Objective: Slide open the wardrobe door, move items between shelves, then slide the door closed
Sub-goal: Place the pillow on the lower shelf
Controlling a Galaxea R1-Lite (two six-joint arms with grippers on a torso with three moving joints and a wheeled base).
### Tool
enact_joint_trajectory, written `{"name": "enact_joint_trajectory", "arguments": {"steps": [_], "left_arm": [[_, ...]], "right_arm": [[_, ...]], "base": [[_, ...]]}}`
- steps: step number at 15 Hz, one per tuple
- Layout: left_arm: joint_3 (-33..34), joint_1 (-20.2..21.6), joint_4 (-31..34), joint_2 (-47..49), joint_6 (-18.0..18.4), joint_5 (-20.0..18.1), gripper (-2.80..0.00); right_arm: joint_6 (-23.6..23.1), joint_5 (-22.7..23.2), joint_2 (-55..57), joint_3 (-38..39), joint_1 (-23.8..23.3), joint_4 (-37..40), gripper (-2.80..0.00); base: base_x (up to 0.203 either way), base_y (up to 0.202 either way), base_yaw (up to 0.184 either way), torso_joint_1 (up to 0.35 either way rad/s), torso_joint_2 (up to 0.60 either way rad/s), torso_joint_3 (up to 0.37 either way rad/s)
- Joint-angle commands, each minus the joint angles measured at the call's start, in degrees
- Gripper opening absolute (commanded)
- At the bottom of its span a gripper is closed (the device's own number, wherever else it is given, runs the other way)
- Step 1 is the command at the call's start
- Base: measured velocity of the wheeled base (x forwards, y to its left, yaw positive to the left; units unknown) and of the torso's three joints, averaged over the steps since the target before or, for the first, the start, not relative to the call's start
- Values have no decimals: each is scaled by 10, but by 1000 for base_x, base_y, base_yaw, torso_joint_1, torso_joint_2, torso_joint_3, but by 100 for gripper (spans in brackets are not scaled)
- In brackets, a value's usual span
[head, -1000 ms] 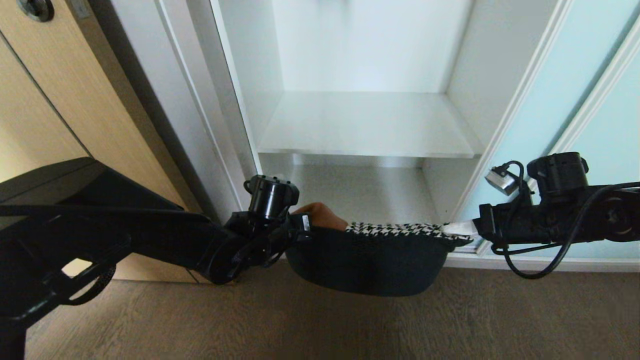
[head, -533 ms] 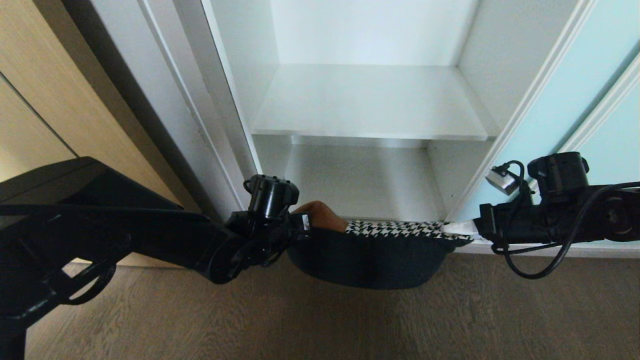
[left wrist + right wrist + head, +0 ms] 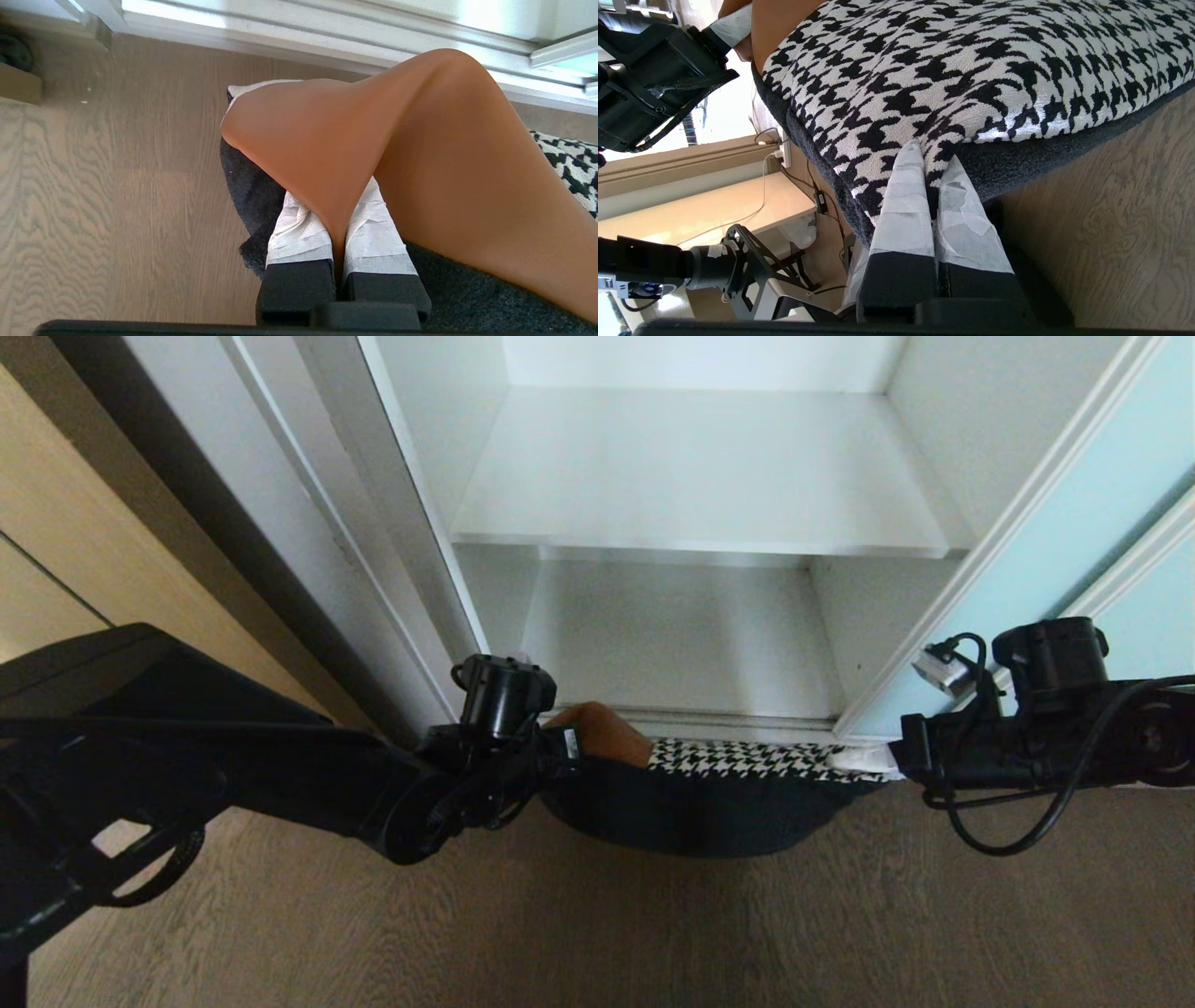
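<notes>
Just outside the open wardrobe, the cushion (image 3: 709,803) hangs between both arms: left claw (image 3: 338,233) pinched on the brown corner, right claw (image 3: 931,186) clamped on the houndstooth edge. Mid-transfer, I reckon; next it needs carrying onto a shelf (image 3: 691,476).

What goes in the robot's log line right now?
left gripper: shut on cushion | right gripper: shut on cushion | sliding wardrobe door: open

Readable text: none
Labels, brands: none legible
Numbers, signs: none
Small tag on left arm wrist (image 3: 571,748): too small to read
</notes>
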Motion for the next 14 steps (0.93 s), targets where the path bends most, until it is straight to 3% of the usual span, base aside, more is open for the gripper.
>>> {"name": "enact_joint_trajectory", "arguments": {"steps": [1, 9, 14], "left_arm": [[1, 0, -2, -3, -2, 2, -280], [2, 0, -13, 1, 1, 6, -280], [10, 0, -61, 8, 4, 7, -280]], "right_arm": [[1, 3, -3, 1, 0, 0, -280], [2, 3, -4, -2, 0, 1, -280], [2, 3, -7, -1, 1, 3, -280]], "base": [[0, 0, 0, 2, 11, -189], [0, 0, 0, 3, 3, -191], [0, 0, 0, 2, 2, -29]]}}
